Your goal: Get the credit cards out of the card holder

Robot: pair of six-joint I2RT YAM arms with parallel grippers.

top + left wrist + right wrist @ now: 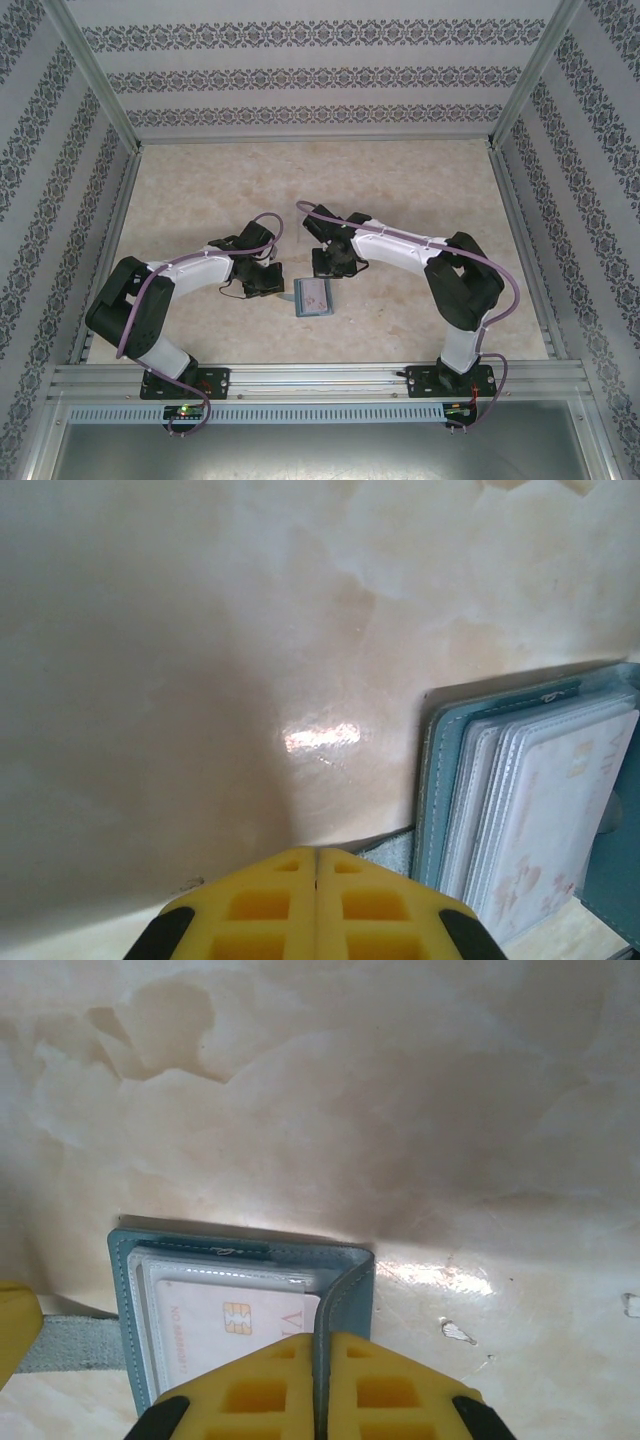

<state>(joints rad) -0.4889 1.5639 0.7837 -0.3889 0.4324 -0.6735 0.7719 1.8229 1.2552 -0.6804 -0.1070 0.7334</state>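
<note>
The card holder (313, 298) lies flat and open on the tabletop (300, 180), between the two pincers. Its strap tab (65, 1345) points out toward the left pincer (317, 880), and a lifted cover edge is turned toward the right pincer (320, 1370). From above its outline is too close to square to give a long axis. A credit card (240, 1325) sits face up in the clear sleeves (490, 780) (chip showing). Bare tabletop lies on every side of the holder, and the side walls are well apart from it. The right pincer is closed on the teal cover edge. The left pincer's fingers are pressed together just beside the holder's strap side. Whether they pinch the tab, I cannot tell.
</note>
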